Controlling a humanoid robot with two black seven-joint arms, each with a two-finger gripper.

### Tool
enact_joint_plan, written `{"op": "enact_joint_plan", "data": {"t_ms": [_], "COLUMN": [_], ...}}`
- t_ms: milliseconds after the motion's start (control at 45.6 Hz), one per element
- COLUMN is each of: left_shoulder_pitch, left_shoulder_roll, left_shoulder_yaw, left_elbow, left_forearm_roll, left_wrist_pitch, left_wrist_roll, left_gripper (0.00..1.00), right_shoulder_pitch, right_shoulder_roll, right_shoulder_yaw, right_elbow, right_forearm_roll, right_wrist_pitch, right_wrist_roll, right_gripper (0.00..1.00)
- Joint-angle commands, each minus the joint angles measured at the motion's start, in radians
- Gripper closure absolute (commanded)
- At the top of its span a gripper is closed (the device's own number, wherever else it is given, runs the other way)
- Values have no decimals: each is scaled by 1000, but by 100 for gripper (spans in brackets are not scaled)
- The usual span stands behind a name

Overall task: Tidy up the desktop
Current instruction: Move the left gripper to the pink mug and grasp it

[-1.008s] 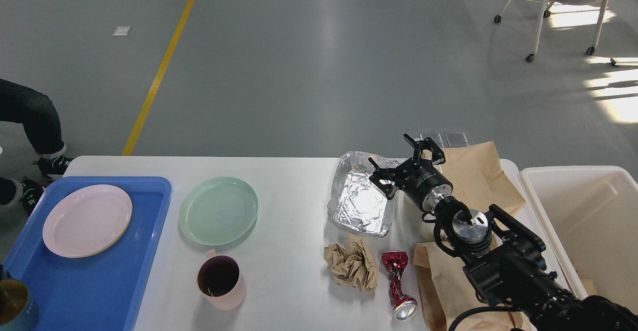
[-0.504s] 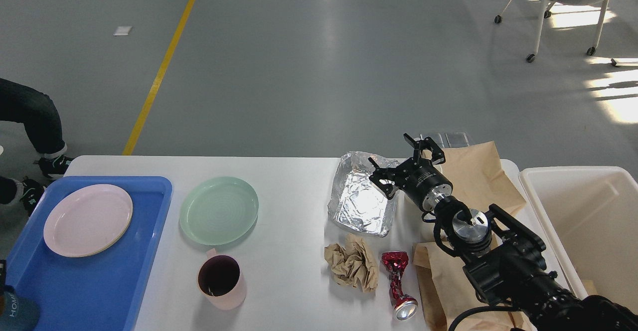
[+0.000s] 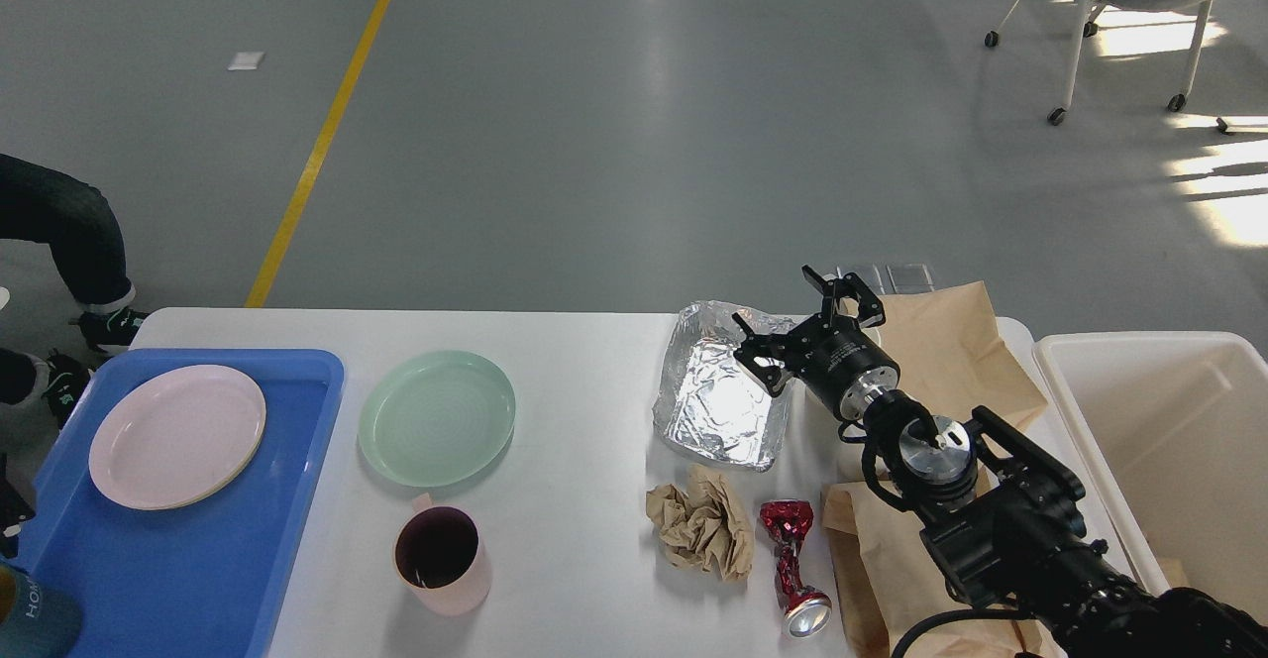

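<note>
Since a second ago the teal cup [image 3: 35,620] at the lower left has stayed in the picture's corner, and the right gripper [image 3: 807,331] has stayed put, fingers spread wide and empty over the crinkled foil tray [image 3: 718,402]. The left gripper is partly in sight at the left edge. The bench [image 3: 584,381], white, matte and round-cornered, fills the lower half, carrying a blue plastic tray [image 3: 188,564], green plate [image 3: 437,417], pink mug [image 3: 442,559], crumpled paper [image 3: 699,527] and crushed red can [image 3: 792,564].
</note>
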Motion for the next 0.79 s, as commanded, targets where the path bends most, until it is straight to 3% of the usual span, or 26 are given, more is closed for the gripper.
{"op": "enact_joint_plan", "data": {"t_ms": [0, 351, 767], "left_shoulder_pitch": [-135, -431, -393], "left_shoulder_roll": [-96, -355, -487], "left_shoulder_yaw": [97, 67, -71], "left_elbow": [-18, -293, -325], "left_forearm_roll": [-6, -28, -31], "left_wrist_pitch": [0, 0, 0], "left_wrist_roll": [-7, -22, -21], "left_gripper": [4, 4, 4], "right_shoulder_pitch": [0, 0, 0], "right_shoulder_roll": [0, 0, 0], "right_shoulder_yaw": [0, 0, 0], "right_elbow": [0, 0, 0], "right_forearm_roll": [0, 0, 0], "right_wrist_pitch": [0, 0, 0], "right_wrist_roll": [0, 0, 0], "right_gripper": [0, 0, 0]}}
